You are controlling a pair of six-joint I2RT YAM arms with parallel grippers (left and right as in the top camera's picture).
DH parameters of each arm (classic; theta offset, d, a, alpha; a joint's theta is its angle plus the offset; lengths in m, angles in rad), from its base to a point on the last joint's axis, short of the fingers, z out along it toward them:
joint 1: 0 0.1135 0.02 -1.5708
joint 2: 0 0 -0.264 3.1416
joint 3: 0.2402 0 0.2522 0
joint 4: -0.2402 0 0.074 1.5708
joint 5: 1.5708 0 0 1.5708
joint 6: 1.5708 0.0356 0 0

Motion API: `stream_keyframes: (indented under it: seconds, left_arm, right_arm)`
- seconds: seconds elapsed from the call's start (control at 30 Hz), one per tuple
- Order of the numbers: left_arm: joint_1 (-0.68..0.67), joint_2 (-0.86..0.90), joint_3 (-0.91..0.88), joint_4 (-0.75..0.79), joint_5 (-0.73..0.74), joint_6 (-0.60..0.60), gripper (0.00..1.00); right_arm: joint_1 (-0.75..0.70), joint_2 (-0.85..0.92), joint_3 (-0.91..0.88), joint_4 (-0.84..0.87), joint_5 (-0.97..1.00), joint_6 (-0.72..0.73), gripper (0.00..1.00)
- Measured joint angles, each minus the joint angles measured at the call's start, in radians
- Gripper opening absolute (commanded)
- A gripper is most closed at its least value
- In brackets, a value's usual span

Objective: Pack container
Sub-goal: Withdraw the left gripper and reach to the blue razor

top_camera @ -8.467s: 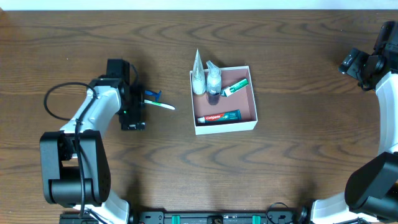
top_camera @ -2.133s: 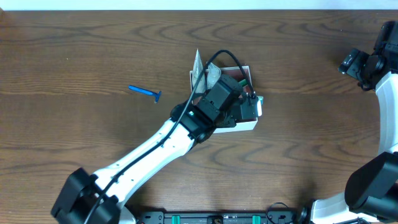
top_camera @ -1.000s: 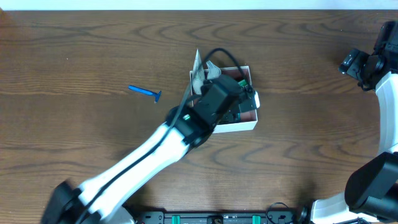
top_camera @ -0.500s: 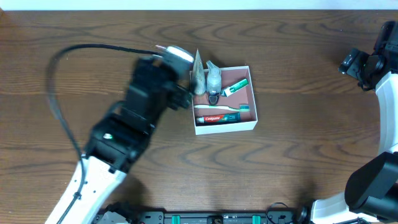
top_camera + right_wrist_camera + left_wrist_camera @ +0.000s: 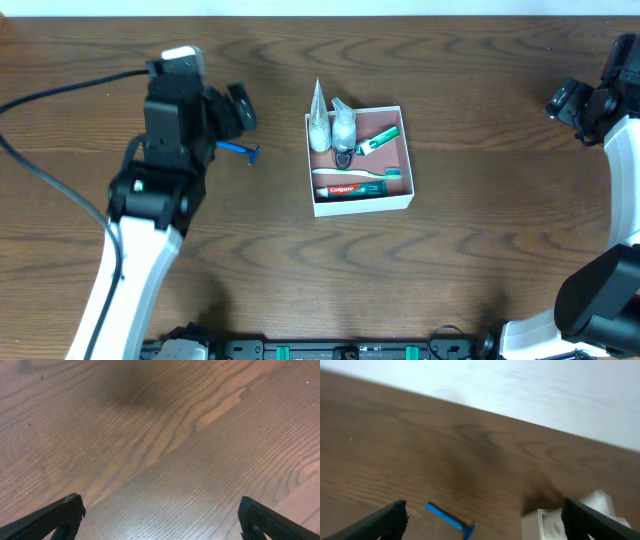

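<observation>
The container (image 5: 362, 205), a shallow white-walled box with a pink-brown inside, sits mid-table. In it lie a red and green toothpaste tube (image 5: 352, 188), a white toothbrush (image 5: 350, 173), a small green tube (image 5: 378, 140), a bottle (image 5: 344, 126) and a white tube (image 5: 318, 118). A blue razor (image 5: 238, 150) lies on the wood to its left. My left gripper (image 5: 235, 115) hovers open high above the table near the razor (image 5: 451, 521), empty, its fingers (image 5: 387, 521) spread wide, the container's corner (image 5: 547, 522) at the right. My right gripper (image 5: 570, 100) hangs open at the far right over bare wood (image 5: 160, 460).
A black cable (image 5: 60, 85) loops from the left arm across the table's left side. The right arm's base (image 5: 600, 300) fills the right front corner. The table's far edge meets a pale strip (image 5: 545, 395).
My left arm has swung from over the container back to the left, near the razor, its jaws still wide open. The toothbrush now lies in the container. The right arm is unmoved.
</observation>
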Motion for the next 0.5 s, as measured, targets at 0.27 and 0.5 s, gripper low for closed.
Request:
stream_keyframes:
  seconds: [0.27,0.5]
  left_arm:
    - [0.110,0.239,0.000,0.099,0.002,-0.261,0.98]
    - [0.070,0.416,0.000,0.134,0.020,-0.418,0.98]
  right_arm:
    - [0.000,0.000,0.000,0.000,0.000,0.000,0.99]
    - [0.000,0.000,0.000,0.000,0.000,0.000,0.99]
